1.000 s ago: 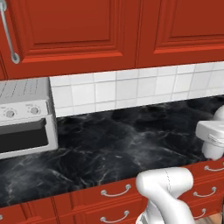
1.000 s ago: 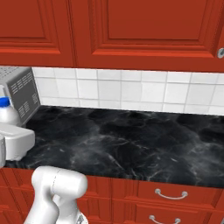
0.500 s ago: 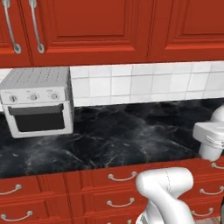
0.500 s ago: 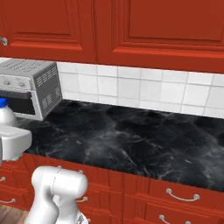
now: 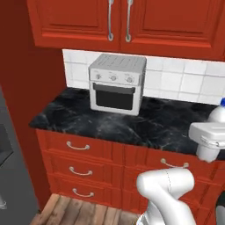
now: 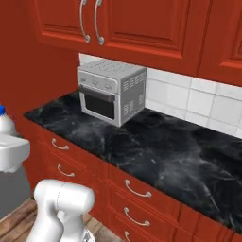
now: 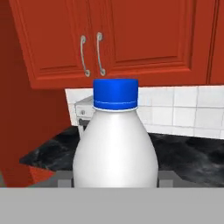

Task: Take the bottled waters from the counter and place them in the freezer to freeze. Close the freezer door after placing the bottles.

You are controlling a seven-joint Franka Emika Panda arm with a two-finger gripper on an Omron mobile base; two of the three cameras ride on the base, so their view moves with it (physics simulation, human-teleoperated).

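between the tool point(image 7: 114, 183) jaws, dead centre in the hand view, stands the blue-capped bottle point(image 7: 115, 140), clamped and upright (cap at 12 o'clock). the countertop point(image 5: 154, 125) and toaster oven point(image 5: 117, 83) lie beyond; a grey freezer point(image 5: 11, 176) edge shows at 8 o'clock.

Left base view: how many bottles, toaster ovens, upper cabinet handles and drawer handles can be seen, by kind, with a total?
Blue-capped bottle: 1
Toaster oven: 1
Upper cabinet handles: 2
Drawer handles: 4
Total: 8
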